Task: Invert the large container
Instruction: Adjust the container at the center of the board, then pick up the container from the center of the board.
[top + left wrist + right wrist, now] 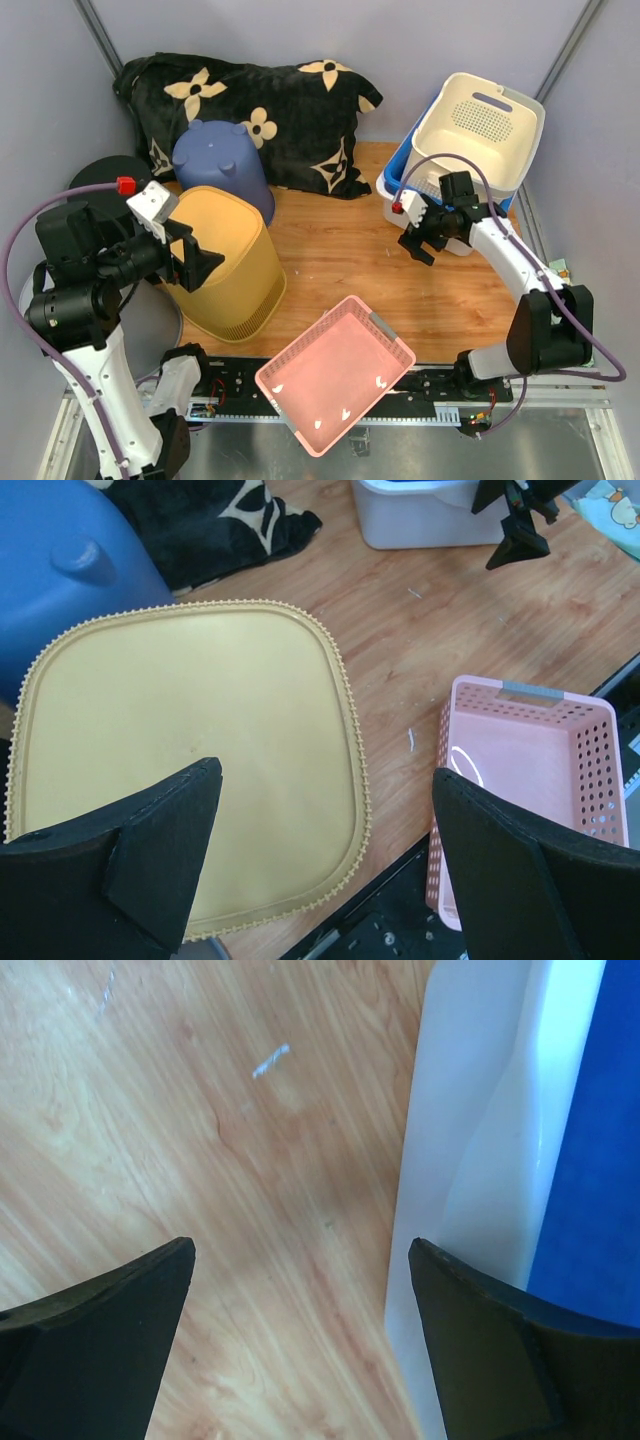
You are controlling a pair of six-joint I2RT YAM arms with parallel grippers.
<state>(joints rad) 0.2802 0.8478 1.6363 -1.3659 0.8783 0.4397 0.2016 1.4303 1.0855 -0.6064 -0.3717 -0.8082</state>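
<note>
The large yellow container (235, 270) stands on the wooden table at the left with its flat closed base facing up and its wider rim down. In the left wrist view its base (180, 750) takes up much of the left half, edged with a beaded rim. My left gripper (203, 265) is open and empty, held just above the near right part of that base (325, 770) without touching it. My right gripper (418, 243) is open and empty, low over bare wood (300, 1245) next to the white tub (470, 1160).
A blue bucket (220, 160) stands inverted behind the yellow container, against a black flowered blanket (290, 110). A pink perforated basket (335, 375) hangs over the table's near edge. A cream basket (480, 120) sits tilted in stacked white and blue tubs (398, 185) at the right.
</note>
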